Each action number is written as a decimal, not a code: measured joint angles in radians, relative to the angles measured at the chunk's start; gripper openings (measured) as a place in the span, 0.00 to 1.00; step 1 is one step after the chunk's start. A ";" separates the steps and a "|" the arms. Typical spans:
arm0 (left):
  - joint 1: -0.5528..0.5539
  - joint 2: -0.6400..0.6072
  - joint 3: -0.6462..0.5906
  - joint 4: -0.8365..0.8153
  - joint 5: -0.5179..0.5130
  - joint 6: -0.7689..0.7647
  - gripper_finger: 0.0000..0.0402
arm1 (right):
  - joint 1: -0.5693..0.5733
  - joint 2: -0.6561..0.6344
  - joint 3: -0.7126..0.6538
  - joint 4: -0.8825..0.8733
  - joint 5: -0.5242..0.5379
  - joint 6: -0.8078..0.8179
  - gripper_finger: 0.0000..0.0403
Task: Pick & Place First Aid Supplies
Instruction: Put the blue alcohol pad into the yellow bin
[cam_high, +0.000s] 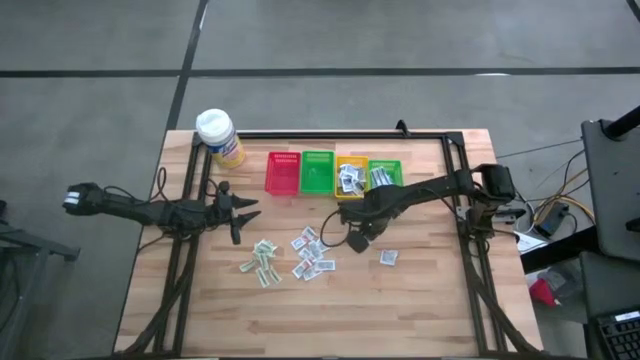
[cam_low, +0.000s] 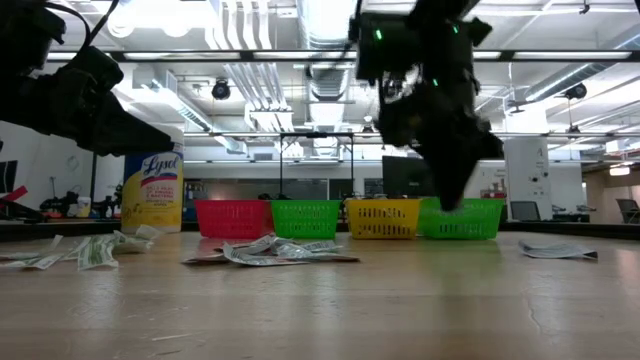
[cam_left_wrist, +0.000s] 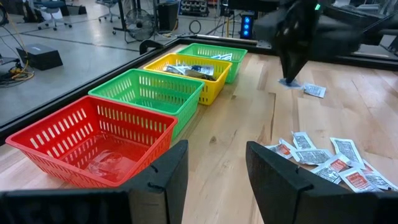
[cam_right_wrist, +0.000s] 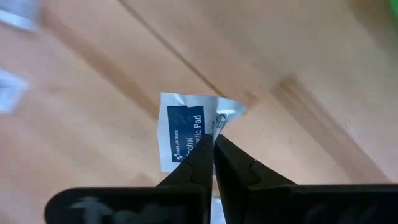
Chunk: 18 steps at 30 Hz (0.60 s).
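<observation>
Small white first aid packets lie loose on the wooden table in two clusters (cam_high: 261, 263) (cam_high: 311, 254), and a single one (cam_high: 388, 257) lies to their right. My right gripper (cam_high: 356, 237) points down over the table in front of the baskets, shut on a white packet with a dark blue label (cam_right_wrist: 185, 129). My left gripper (cam_left_wrist: 214, 174) stands open at the table's left, aimed level past the red basket (cam_left_wrist: 93, 143), with nothing between its fingers. My right gripper pinches the blue-labelled packet at one edge (cam_right_wrist: 210, 132), close to a crumpled corner, between its two fingertips (cam_right_wrist: 200, 155). The fingers come from above, pointing down. The packet sticks out sideways from the fingertips and looks lifted clear of the table.
Four baskets stand in a row at the back: red (cam_high: 283, 172), green (cam_high: 318, 172), yellow (cam_high: 350, 178) with packets inside, and green (cam_high: 386, 174). A yellow bottle with a white cap (cam_high: 220, 136) stands at the back left. A black frame (cam_high: 330, 134) runs around the table.
</observation>
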 joint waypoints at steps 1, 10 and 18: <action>0.000 0.000 0.000 0.000 0.000 0.000 0.39 | 0.001 -0.004 0.021 -0.001 0.000 -0.017 0.02; 0.000 0.000 0.000 0.002 0.000 0.000 0.39 | 0.001 -0.020 0.250 0.012 -0.012 -0.311 0.02; 0.000 0.000 0.000 0.003 0.000 0.000 0.39 | -0.002 -0.020 0.410 0.117 0.043 -0.577 0.02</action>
